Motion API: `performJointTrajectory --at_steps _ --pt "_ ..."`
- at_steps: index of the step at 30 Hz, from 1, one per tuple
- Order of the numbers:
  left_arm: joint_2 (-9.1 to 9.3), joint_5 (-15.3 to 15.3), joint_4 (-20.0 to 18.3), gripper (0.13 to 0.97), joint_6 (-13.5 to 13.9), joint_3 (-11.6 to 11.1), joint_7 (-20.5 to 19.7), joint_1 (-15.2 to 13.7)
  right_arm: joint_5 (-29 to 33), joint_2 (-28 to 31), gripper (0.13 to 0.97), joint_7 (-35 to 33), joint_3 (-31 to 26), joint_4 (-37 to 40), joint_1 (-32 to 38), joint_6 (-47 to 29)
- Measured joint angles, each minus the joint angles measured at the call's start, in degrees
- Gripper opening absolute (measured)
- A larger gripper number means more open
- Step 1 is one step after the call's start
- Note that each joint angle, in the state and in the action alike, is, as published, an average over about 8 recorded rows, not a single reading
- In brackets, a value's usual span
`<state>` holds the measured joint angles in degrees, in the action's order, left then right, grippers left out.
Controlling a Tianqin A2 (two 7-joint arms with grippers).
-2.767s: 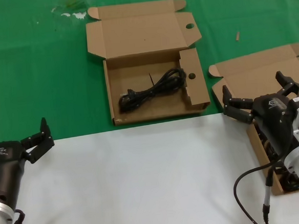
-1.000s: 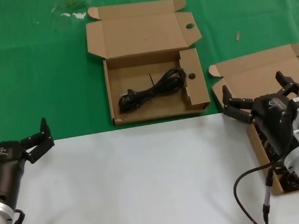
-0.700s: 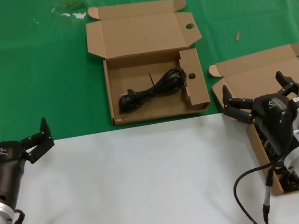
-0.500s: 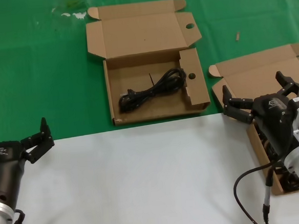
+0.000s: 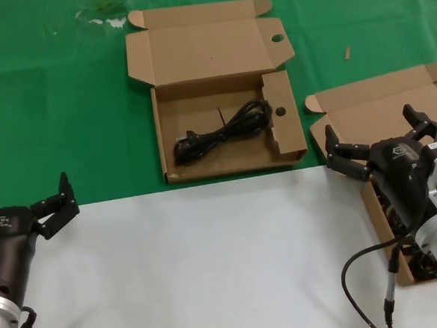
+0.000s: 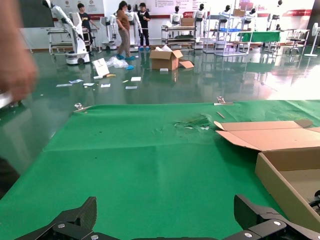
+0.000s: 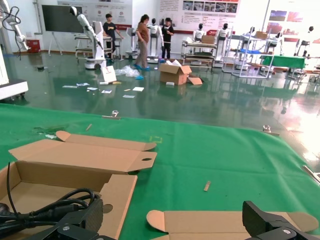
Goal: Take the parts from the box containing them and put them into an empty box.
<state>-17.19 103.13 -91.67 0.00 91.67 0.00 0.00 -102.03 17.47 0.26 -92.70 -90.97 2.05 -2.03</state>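
Note:
The wide brown box with round holes (image 5: 167,89) lies open at the back middle, with one coiled black cord (image 5: 220,132) inside. It also shows in the right wrist view (image 7: 75,160), cord (image 7: 50,205) included, and in the left wrist view (image 6: 280,150). The plain brown box (image 5: 380,111) lies open at the right. My right gripper (image 5: 373,140) is open and empty above it, and the arm hides most of its inside. Dark cords (image 5: 428,268) show partly beneath the arm. My left gripper (image 5: 53,205) is open and empty at the near left.
The wide box lies on a green cloth (image 5: 49,108). A white sheet (image 5: 210,262) covers the near half of the table. Small scraps (image 5: 347,52) lie on the cloth at the back. The plain box's lid flap (image 7: 225,222) lies just ahead of my right fingers.

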Motion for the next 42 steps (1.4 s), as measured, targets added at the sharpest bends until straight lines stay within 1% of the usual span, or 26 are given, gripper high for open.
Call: performJointTrajectory --at_steps 42 --pt "0.00 0.0 0.0 0.966 0.0 0.0 0.0 0.0 0.0 0.0 0.966 0.0 0.0 0.0 0.0 0.0"
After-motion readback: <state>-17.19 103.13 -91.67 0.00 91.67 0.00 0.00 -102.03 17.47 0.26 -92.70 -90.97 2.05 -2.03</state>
